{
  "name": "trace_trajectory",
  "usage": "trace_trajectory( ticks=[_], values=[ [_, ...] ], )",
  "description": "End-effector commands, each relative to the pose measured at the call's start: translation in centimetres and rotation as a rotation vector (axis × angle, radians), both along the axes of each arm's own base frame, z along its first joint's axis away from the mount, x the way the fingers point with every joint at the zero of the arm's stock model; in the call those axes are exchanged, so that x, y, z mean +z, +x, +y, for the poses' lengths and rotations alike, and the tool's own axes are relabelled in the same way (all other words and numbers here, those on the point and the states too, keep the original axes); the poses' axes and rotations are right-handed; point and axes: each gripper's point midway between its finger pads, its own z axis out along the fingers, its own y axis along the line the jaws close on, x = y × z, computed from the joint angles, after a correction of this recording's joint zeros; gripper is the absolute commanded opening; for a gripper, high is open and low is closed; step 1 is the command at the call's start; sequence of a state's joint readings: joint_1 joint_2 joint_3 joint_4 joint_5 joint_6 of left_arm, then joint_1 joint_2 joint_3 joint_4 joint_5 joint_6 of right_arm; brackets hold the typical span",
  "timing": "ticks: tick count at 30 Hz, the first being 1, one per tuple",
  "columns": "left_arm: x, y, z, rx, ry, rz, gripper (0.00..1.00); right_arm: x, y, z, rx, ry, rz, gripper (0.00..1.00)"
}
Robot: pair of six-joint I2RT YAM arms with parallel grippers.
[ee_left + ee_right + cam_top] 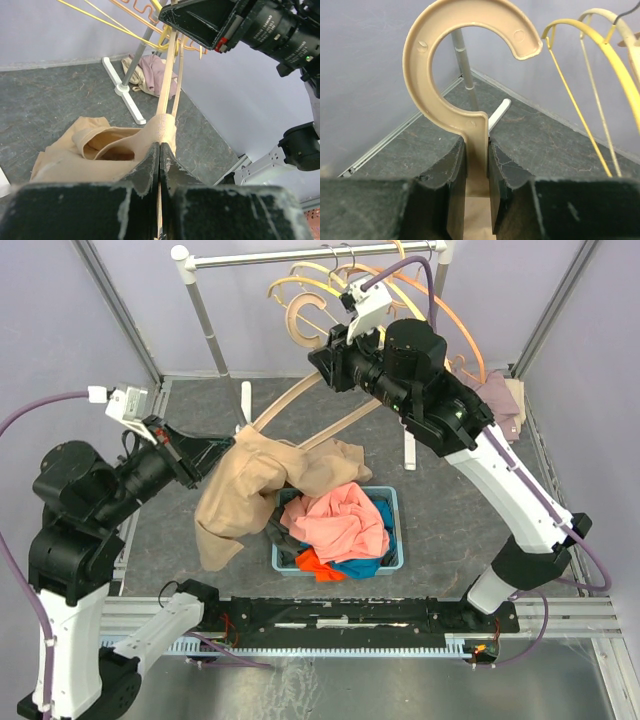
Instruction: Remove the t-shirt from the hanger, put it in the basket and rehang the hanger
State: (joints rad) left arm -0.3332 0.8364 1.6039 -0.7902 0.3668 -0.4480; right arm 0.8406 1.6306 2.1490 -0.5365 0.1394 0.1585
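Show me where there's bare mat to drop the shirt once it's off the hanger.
Barest: the mat between the basket and the right arm. A smaller patch lies at the back, just left of the rack pole. Crowded: the full basket, with the tan t-shirt hanging beside it.

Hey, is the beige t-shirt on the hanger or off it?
On: the t-shirt wraps the lower end of the hanger in the left wrist view; most hangs loose.
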Motion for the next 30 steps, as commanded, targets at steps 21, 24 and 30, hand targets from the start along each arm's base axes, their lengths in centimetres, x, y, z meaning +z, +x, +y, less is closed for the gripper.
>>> trace_trajectory(
  ticks=[21, 24, 30],
  values=[
    [1.0, -3.6, -1.8, -0.18, -0.087, -0.069, 0.03, 7.3, 0.1, -6.2, -0.21, 0.193, -0.162, 0.05],
    [0.4, -3.5, -2.5, -0.222, -0.084, -0.036, 0.03, 7.8, -0.1, -6.8, -0.224, 0.205, -0.174, 0.05],
    [0.4, -2.8, -3.0, -0.242, -0.086, -0.02, 0.03, 8.8, -0.2, -8.9, -0.303, 0.222, -0.201, 0.05]
  ],
)
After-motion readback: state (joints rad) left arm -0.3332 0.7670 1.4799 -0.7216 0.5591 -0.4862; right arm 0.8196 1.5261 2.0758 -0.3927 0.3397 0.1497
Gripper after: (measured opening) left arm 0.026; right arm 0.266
